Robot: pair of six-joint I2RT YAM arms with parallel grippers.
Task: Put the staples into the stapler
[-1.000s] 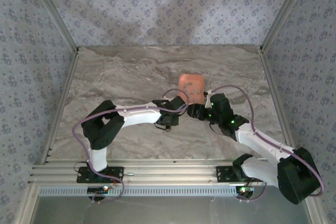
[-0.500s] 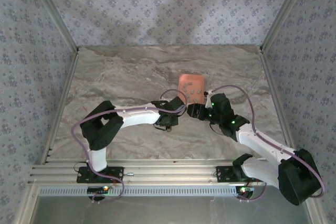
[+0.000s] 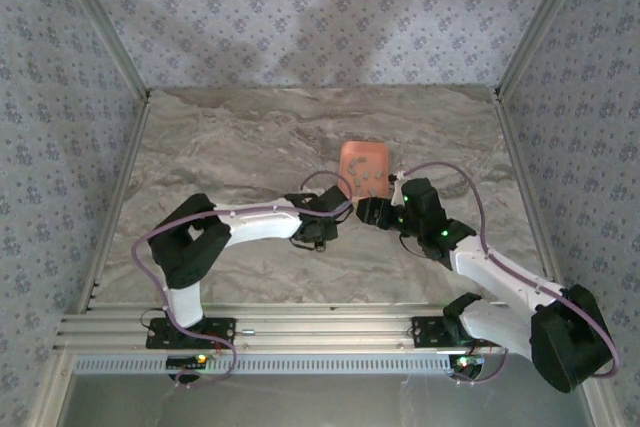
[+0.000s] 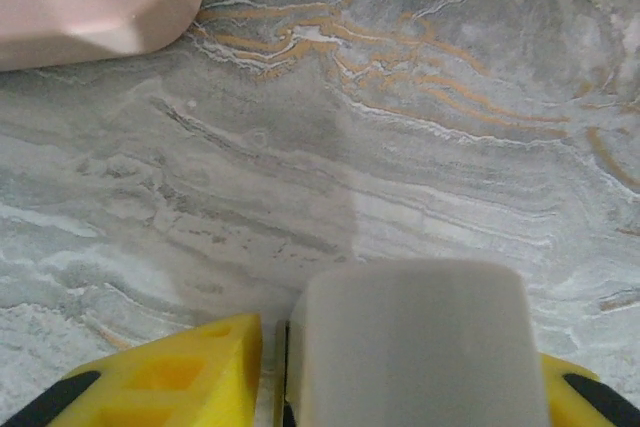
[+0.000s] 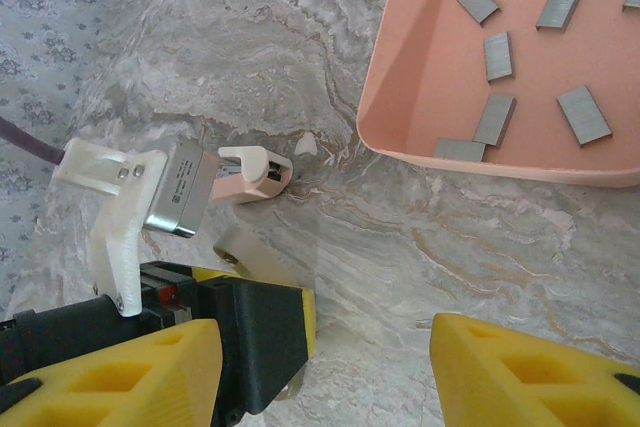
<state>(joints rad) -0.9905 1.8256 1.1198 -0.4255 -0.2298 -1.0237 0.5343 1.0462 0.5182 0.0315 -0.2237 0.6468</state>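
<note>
Marble table (image 3: 250,147) below, and the left arm (image 3: 260,222) and right arm (image 3: 500,272) meet nose to nose beside the salmon tray (image 3: 362,159). The right gripper (image 5: 328,332) hovers over bare marble with its yellow fingers (image 5: 120,377) spread wide and nothing between them. The left gripper (image 5: 255,257) sits low over the table. A grey block (image 4: 415,347) fills its front, and I can't tell whether it's pinching. The small pink stapler (image 5: 255,172) lies free on the marble near the tray's corner. The staples (image 5: 498,55), short grey strips, lie scattered in the tray.
</note>
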